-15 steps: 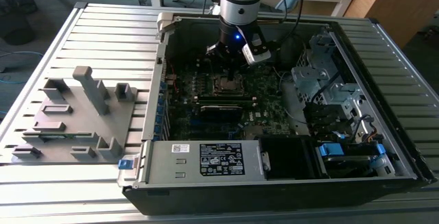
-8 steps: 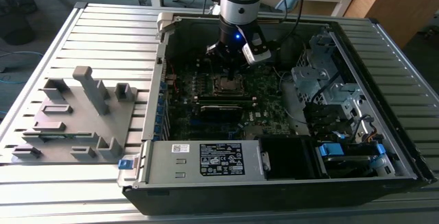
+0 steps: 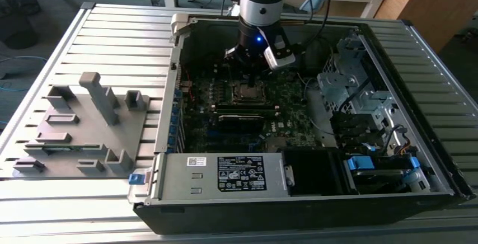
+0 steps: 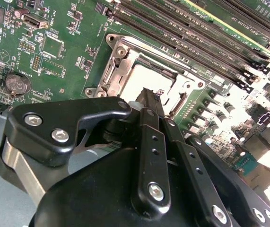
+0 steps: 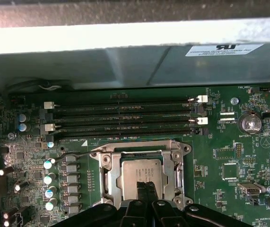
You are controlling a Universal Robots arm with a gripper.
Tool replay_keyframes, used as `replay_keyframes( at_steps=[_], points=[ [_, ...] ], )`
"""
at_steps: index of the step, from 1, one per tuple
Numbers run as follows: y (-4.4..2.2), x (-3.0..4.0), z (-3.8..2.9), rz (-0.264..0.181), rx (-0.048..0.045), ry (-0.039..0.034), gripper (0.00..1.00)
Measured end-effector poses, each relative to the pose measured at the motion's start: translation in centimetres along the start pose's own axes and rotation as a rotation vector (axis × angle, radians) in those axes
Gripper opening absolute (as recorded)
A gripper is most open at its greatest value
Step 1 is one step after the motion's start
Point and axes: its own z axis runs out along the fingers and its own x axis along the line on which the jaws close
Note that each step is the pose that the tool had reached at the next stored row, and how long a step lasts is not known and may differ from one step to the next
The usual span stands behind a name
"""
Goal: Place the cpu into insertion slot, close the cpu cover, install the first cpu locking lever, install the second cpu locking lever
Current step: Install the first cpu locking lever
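The cpu (image 5: 142, 171), a silver-grey square chip, lies in the insertion slot (image 5: 178, 152) on the green motherboard; in the second wrist view the cpu (image 4: 142, 78) looks bright. The cpu cover (image 5: 108, 176), a silver frame with a central cut-out, lies flat around the chip, and the cpu cover (image 4: 120, 54) shows the same. A thin wire lever (image 5: 74, 153) sticks out beside the socket. My gripper (image 5: 146, 186) is shut, its black fingertips together just over the chip's edge, nothing between them. The gripper (image 4: 146, 93) hangs over the socket (image 3: 249, 92) inside the case.
Long black memory slots (image 5: 125, 118) run beside the socket, with the grey case wall (image 5: 135, 61) behind. Capacitors (image 5: 49, 177) and a coin battery (image 5: 249, 124) flank it. Outside the case stands a grey fixture block (image 3: 82, 126); inside it are the power supply (image 3: 224, 174) and a drive cage (image 3: 359, 93).
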Motion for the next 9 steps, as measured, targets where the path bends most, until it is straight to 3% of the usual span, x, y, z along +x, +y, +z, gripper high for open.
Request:
replay_keyframes(
  at_steps=[9],
  points=[
    [0.01,-0.01,-0.22,0.000,-0.0004,-0.0002,0.10]
  ],
)
